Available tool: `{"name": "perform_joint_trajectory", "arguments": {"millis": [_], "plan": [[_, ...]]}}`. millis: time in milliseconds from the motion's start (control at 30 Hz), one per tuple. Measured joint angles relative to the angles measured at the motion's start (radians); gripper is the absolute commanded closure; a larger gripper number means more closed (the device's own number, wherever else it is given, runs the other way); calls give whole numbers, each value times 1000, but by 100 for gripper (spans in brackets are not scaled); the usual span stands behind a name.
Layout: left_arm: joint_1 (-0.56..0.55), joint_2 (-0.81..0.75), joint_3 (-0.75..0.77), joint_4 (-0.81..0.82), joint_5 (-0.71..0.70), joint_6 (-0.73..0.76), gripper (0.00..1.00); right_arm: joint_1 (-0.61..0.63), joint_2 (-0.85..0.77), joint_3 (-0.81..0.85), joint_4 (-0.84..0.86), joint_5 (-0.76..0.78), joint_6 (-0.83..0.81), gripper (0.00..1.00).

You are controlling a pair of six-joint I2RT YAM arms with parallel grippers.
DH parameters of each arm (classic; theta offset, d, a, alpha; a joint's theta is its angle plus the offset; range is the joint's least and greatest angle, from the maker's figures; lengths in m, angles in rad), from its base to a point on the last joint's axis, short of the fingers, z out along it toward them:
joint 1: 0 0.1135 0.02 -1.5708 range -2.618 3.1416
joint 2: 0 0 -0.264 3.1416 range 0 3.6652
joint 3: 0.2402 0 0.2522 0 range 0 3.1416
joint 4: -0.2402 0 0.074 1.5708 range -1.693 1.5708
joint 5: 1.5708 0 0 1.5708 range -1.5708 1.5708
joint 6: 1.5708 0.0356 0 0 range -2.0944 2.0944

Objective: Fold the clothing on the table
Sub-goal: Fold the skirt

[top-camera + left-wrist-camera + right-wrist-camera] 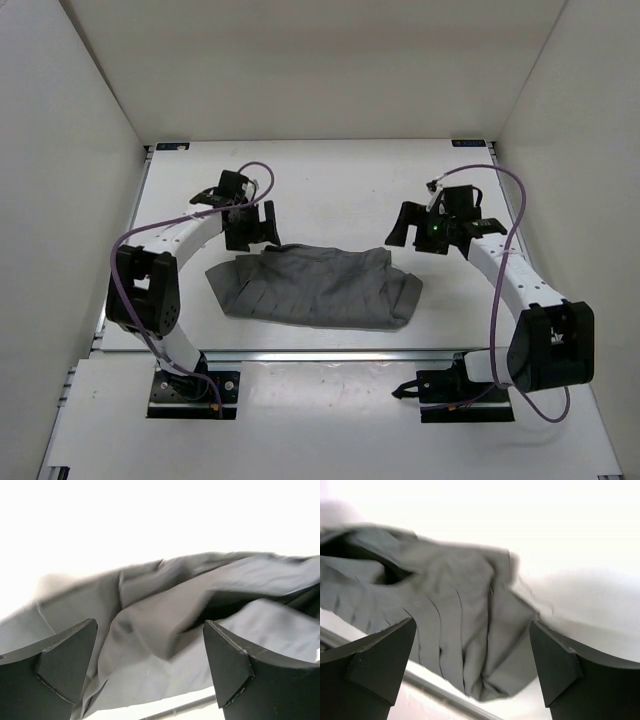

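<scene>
Top external view: the grey clothing lies as a rumpled band across the near half of the white bench. Its near edge stops just short of the aluminium rail, and its ends sit well inside the side walls. White bench surface runs from its far edge to the back wall, and strips of it show at either end. The left arm reaches forward and bends inward, bringing the left claw to the garment's far left corner. The right arm mirrors it, with the right claw at the far right corner. Whether either touches the cloth I cannot tell. Both wrist views show each claw spread wide and holding nothing, the fabric lying beyond it. The left looks onto creased folds, the right onto a pleated, rounded end near the rail.
</scene>
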Motion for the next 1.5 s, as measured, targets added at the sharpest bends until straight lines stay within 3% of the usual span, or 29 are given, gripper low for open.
{"name": "perform_joint_trajectory", "arguments": {"millis": [100, 167, 200, 267, 300, 333, 500, 667, 933, 1133, 1500], "plan": [[4, -14, 68, 27, -6, 10, 1, -9, -22, 26, 36, -4, -13, 5], [3, -46, 76, 45, -8, 14, 2, -5, -46, 21, 39, 5, -21, 11], [-1, -68, 73, 45, -10, 14, 12, 2, -60, 12, 37, 11, -23, 16], [-18, -128, 35, 78, -11, 3, 47, 27, -89, -22, 33, 20, -32, 47], [-34, -169, -1, 97, -11, -5, 79, 40, -105, -47, 34, 20, -32, 59], [-55, -211, -43, 116, -6, -18, 100, 50, -119, -72, 34, 18, -33, 65], [-135, -337, -274, 217, 50, -95, 100, 77, -179, -209, 65, -47, 13, 100], [-127, -299, -363, 279, 74, -160, 100, 130, -146, -216, 177, -111, 47, 100], [-81, -149, -345, 446, 78, -231, 100, 191, 100, -146, 342, -172, 62, 100], [-46, -3, -294, 488, 48, -254, 100, 177, 212, -149, 362, -148, 64, 100], [25, 93, -195, 480, 82, -225, 97, 114, 341, -89, 329, -89, 67, 100]]}}
